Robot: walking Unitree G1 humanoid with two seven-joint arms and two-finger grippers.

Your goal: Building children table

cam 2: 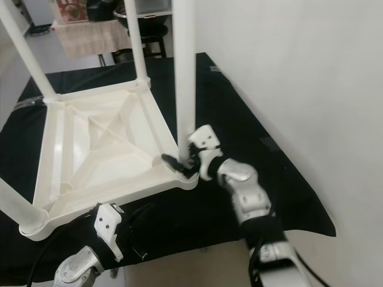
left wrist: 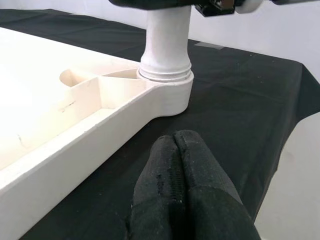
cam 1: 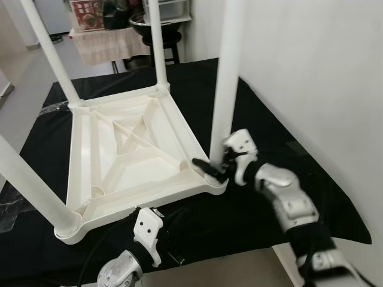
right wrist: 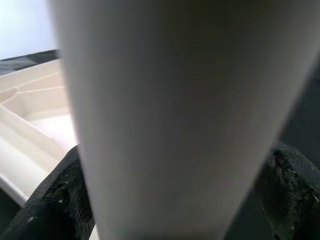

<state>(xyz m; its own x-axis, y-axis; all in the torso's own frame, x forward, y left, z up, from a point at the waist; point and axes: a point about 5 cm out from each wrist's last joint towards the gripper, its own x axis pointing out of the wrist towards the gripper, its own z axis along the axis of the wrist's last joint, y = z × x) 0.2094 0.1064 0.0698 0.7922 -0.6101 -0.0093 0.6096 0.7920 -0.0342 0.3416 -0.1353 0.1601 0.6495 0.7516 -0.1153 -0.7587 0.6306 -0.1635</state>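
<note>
Table (cam 1: 128, 149): upside down, 4 legs standing in corners.
Right gripper (cam 1: 216, 166): clamped around near leg (cam 1: 227, 78).
Left gripper (left wrist: 182, 185): fingers together, empty.
Remaining: probably seating that leg.

Right arm: reaching forward, elbow bent; right gripper (cam 1: 216, 162) level, black fingers (right wrist: 60, 200) spread to either side of a white post. Left arm: low, forearm raised; left gripper (left wrist: 179, 185) with fingers pressed together, empty.
</note>
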